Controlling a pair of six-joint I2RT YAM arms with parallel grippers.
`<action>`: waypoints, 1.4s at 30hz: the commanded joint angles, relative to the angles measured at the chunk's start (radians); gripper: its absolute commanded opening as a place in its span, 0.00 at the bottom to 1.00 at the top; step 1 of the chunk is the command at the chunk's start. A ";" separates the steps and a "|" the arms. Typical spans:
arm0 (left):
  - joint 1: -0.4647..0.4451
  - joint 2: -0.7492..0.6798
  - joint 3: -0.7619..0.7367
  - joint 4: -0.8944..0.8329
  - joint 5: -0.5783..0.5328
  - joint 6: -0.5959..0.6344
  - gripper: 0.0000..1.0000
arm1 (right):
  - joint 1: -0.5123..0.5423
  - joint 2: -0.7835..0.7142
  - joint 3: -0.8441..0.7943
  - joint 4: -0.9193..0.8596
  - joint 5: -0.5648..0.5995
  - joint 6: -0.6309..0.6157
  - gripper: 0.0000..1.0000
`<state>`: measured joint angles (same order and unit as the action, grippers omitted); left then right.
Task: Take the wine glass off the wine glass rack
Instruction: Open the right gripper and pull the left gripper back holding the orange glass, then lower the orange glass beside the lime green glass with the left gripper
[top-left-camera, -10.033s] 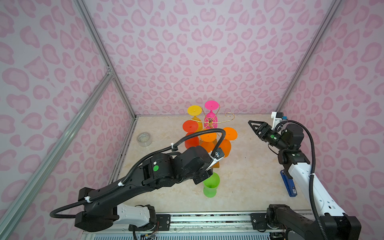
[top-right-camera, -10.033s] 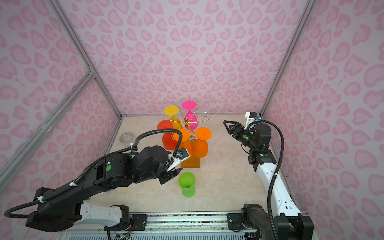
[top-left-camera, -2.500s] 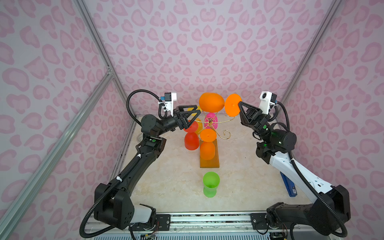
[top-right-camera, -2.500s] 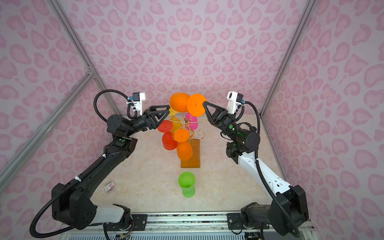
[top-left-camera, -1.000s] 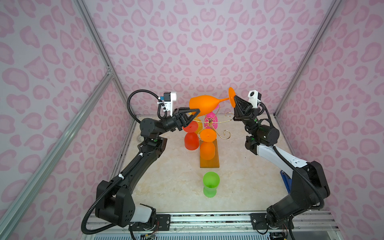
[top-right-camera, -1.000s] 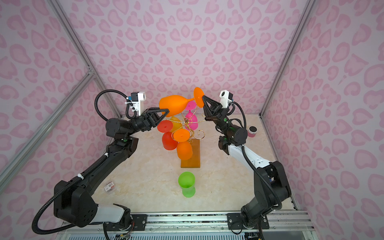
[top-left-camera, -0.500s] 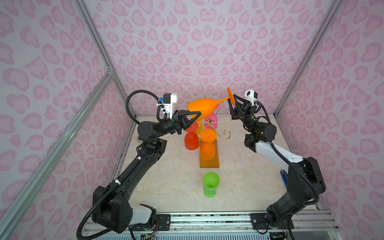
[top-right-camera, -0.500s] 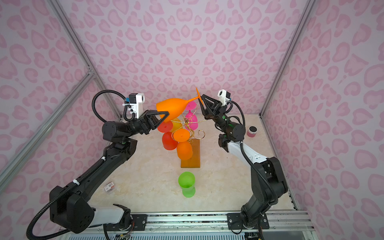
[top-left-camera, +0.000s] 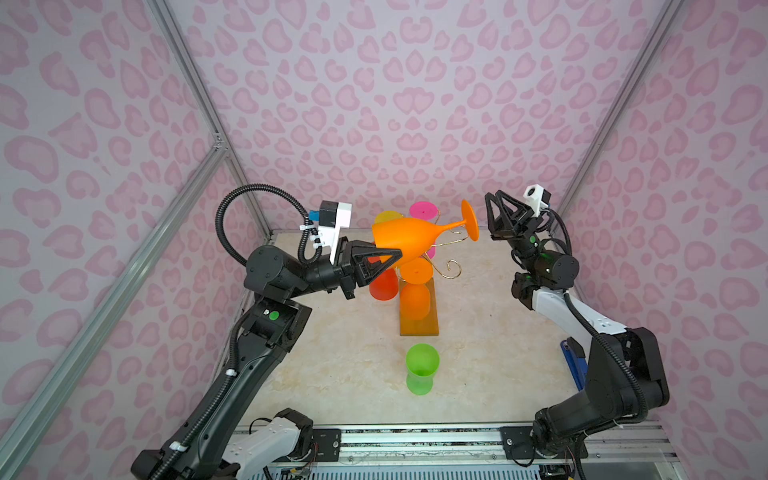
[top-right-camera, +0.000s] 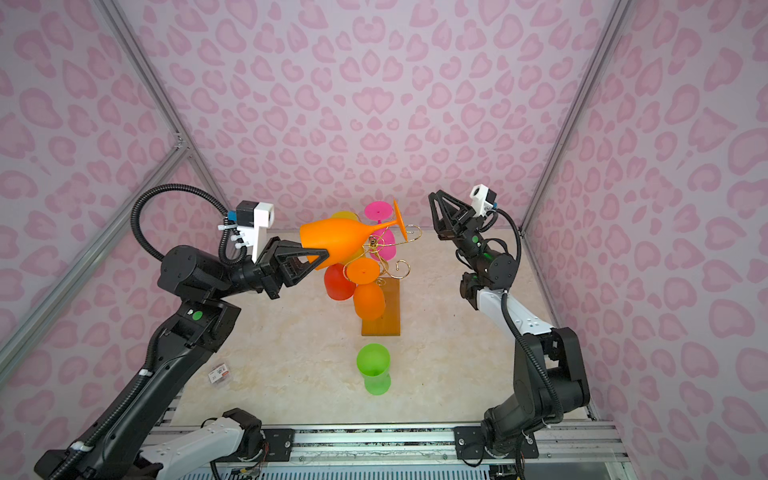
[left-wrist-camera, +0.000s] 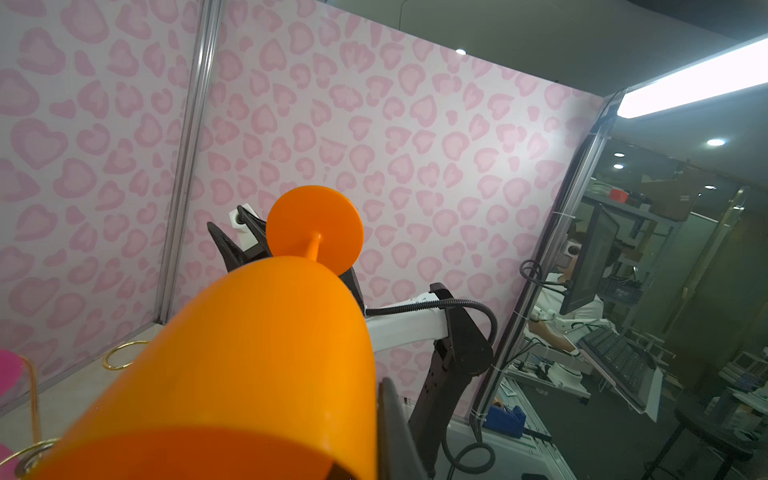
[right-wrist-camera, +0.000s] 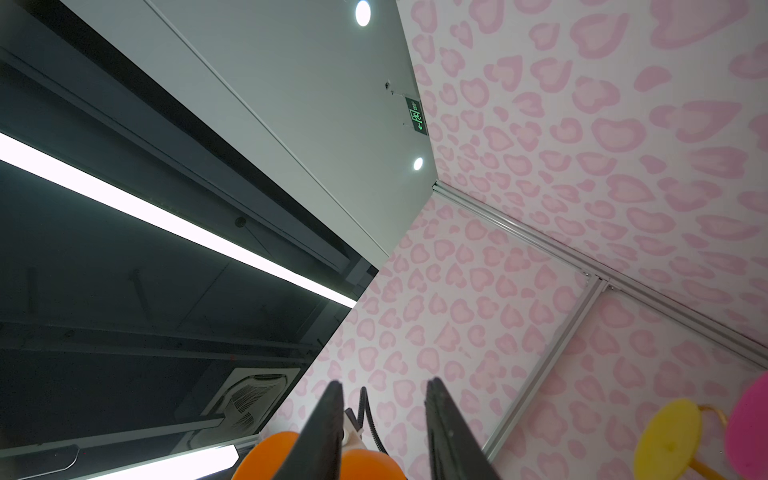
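Two top views first. Got the orange wine glass (top-left-camera: 405, 245) pinched at the bowl rim by the left gripper (top-left-camera: 397, 254), reaching in from 9 o'clock. Held sideways above the top scrolls of the wine glass rack (top-left-camera: 419, 328): bowl toward 9 o'clock, foot toward 3 o'clock. Can't tell whether the stem clears the gold wire. Found the right gripper (top-left-camera: 493, 194) at 3 o'clock of the foot, near, not touching, fingers apart on nothing. Same layout in both top views. Counting four more hung on the rack: red glass (top-left-camera: 382, 286), second orange glass (top-left-camera: 415, 301), pink glass (top-left-camera: 422, 210), yellow glass (top-left-camera: 388, 217). Also a green glass (top-left-camera: 422, 368) upright on the table (top-left-camera: 478, 353), at 6 o'clock of the wooden base, apart from it.

Left wrist next. Mostly orange bowl up close, foot disc beyond it. One dark finger (left-wrist-camera: 392, 419) pressed on the bowl's outer wall at the rim; other finger hidden. Right gripper partly covered behind the foot.

Right wrist last. Two black fingers (right-wrist-camera: 328, 419) parallel, clear gap, nothing between. Bit of orange plastic just past them, yellow and pink feet further off.
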<state>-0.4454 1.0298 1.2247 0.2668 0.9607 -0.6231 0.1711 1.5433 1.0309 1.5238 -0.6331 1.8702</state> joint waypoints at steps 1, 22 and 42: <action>-0.006 -0.073 0.015 -0.418 -0.069 0.227 0.01 | -0.033 -0.017 -0.027 0.035 -0.030 -0.014 0.34; -0.012 -0.291 0.083 -1.233 -0.274 0.413 0.01 | -0.142 -0.039 -0.088 -0.057 -0.112 -0.085 0.33; -0.046 -0.197 -0.017 -1.431 -0.573 0.511 0.00 | -0.178 -0.344 -0.070 -1.166 -0.014 -0.944 0.31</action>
<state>-0.4786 0.8135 1.2274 -1.1477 0.4458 -0.1287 -0.0029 1.2003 0.9737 0.4458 -0.6659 1.0100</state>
